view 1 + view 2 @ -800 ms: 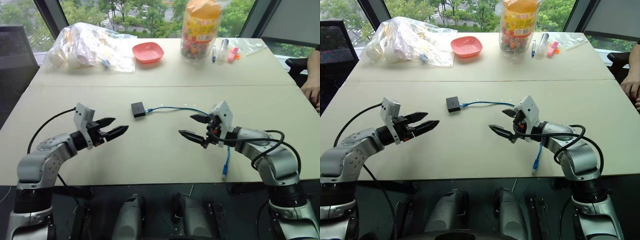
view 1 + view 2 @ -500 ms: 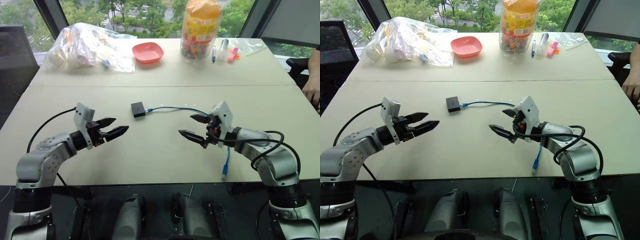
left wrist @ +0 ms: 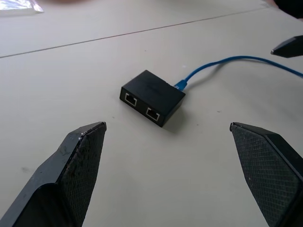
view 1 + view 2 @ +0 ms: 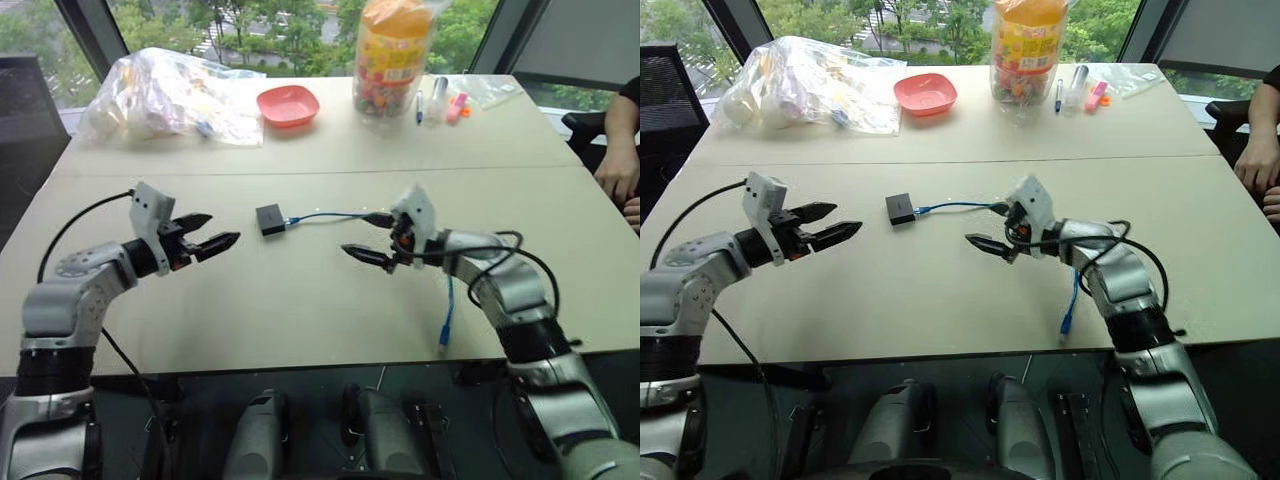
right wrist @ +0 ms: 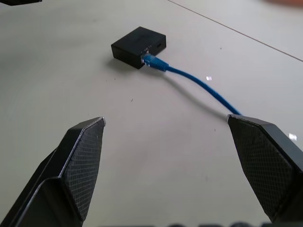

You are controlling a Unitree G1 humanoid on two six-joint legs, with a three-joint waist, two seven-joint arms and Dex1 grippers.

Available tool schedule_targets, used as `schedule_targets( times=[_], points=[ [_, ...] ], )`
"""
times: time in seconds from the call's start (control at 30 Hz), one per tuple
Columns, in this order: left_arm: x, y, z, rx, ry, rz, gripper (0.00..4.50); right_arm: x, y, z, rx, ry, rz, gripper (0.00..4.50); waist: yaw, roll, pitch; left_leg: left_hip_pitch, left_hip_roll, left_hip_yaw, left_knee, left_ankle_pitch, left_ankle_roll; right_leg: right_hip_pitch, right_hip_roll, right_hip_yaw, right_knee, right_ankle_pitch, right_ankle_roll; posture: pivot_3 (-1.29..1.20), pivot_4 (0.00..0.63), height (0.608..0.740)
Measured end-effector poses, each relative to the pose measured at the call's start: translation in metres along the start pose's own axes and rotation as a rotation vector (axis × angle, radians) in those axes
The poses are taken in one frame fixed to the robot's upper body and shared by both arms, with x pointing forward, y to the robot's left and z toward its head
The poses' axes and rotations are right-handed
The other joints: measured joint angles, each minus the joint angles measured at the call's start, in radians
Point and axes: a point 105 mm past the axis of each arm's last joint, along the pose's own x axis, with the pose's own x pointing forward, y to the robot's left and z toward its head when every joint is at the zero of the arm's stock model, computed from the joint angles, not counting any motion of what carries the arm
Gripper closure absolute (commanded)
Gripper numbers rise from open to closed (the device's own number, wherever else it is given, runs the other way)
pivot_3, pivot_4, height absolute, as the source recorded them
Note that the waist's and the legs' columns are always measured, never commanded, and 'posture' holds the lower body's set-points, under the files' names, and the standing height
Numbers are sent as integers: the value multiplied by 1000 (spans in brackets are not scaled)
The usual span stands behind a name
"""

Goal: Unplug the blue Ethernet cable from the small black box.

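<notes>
Fingers of both our grippers, left (image 4: 208, 233) & right (image 4: 371, 238), were spread wide; blue Ethernet cable (image 4: 330, 216) stayed plugged at small black box's (image 4: 270, 219) 3 o'clock.

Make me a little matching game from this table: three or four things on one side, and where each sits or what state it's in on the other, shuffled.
Things:
1. small black box
2. blue Ethernet cable
3. red bowl
4. left gripper

Places or states:
A. at the far side of the table, beside a clear plastic bag
B. open, holding nothing
C. plugged into the box, its other end lying just short of the table's near edge
D. flat on the table between the two grippers

Pairs: 1-D, 2-C, 3-A, 4-B
</notes>
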Motion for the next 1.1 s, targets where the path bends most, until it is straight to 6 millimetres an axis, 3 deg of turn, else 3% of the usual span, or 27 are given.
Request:
schedule_targets(
  times=[0.13, 0.23, 0.4, 0.5, 0.7, 0.73, 0.93, 1.1],
  points=[
    [-14, 2, -5, 15, 71, -41, 146, 43, -14, -6, -43, 57, 41, 179, -10, -1, 1, -1, -1, 1, -1, 0, 0, -3, -1, 1, 5, 0, 2, 0, 150, 740],
    [-19, 1, -5, 12, 70, -32, 146, 69, -12, -8, -62, 89, 57, 179, -11, 0, 1, -2, -1, 1, -1, 0, 0, -4, -1, 1, 6, 2, 4, 0, 150, 740],
    [-26, -13, -20, -2, 72, -8, 146, 94, -12, -6, -106, 147, -25, 179, -12, 0, 1, -1, 0, 1, -1, 1, -1, -4, -3, 3, 7, 2, 3, 0, 150, 740],
    [-30, -19, -33, -31, 85, 21, 123, 99, -11, -5, -105, 166, -51, 1024, -11, -1, 0, 0, 0, 0, -1, 2, -2, -3, -2, 3, 7, 2, 3, 0, 150, 740],
    [-43, -24, -33, -29, 72, 82, 123, 105, 5, -8, -89, 203, 67, 4198, -10, 0, 0, 7, 2, 0, -1, 2, -3, 3, -2, 3, 7, -1, 0, 0, 150, 740],
    [-43, -23, -34, -29, 73, 89, 123, 105, 8, -7, -98, 208, 85, 4475, -10, 0, 0, 7, 2, 0, -1, 2, -3, 3, -2, 3, 7, -1, 0, 0, 150, 740],
    [-38, -8, -25, -23, 37, 117, 123, 104, 3, 0, -315, 212, 77, 4475, -9, 0, 1, 7, 2, 0, -1, 2, -3, 2, -2, 3, 7, -1, 0, 0, 150, 740],
    [-18, 23, -9, -68, -39, 105, 123, 75, -30, 31, -690, 131, -30, 4475, 0, 0, 1, 5, -2, 1, -1, 2, -3, 3, -2, 3, 7, -1, 1, 0, 150, 740]
  ],
)
